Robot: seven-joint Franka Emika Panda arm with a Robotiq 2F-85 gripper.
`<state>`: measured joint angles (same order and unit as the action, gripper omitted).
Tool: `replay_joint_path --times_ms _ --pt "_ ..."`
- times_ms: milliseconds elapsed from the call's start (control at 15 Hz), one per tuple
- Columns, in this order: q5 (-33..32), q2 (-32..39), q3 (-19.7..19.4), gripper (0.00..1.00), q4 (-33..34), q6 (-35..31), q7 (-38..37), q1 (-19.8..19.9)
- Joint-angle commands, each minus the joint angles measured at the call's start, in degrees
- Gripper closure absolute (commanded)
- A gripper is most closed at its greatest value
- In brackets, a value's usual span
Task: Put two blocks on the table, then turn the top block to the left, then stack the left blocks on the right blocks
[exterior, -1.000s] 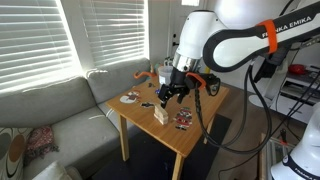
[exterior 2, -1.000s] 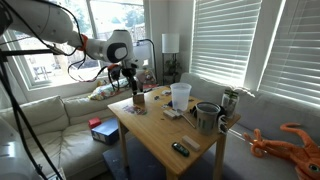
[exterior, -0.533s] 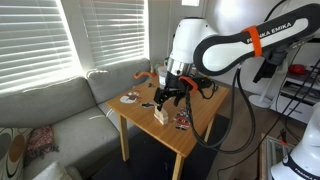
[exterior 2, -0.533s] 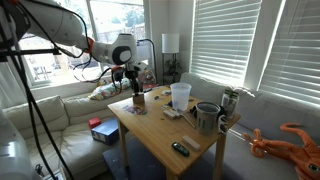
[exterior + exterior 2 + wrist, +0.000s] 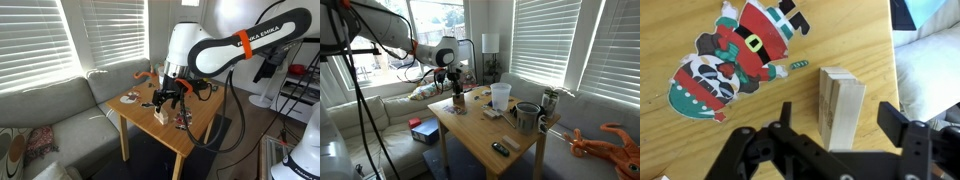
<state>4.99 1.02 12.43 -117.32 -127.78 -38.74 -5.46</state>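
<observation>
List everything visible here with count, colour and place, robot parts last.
blocks: one upright stack, number unclear, pale tan, on the table
table: one, light wood
Santa figure: one, mostly red, flat on the table beside the blocks
cup: one, white, mid-table
metal pot: one, grey, near the cup
sofa: one, grey, beside the table
octopus toy: one, orange, on cushions
arm: one, white
gripper: one, black, open, above the blocks

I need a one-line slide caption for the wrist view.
Open pincer flanks the blocks on the table; Santa figure nearby.
</observation>
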Motion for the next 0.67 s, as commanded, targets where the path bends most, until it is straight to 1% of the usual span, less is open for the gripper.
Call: replay_joint_path --times_ms 0,67,133,267,333,467,533,600 --pt "-0.5 1.8 -1.3 0.11 2.3 1.8 -1.7 -1.7" --pt "-0.5 2.0 -1.4 0.27 2.5 1.9 -1.7 -1.8" --pt "-0.3 2.3 -1.5 0.29 2.7 2.5 -1.9 -1.8" --pt "-0.1 2.5 -1.8 0.44 2.9 3.1 -2.0 -2.0" --pt "0.0 2.7 -1.9 0.53 3.0 3.6 -2.1 -2.0" --pt "-0.3 3.0 -2.0 0.65 3.3 5.0 -2.7 -2.1" --pt "-0.2 3.0 -2.1 0.73 3.5 5.6 -2.8 -2.2" --pt "-0.4 2.9 -2.1 0.8 3.5 6.1 -3.2 -2.2"
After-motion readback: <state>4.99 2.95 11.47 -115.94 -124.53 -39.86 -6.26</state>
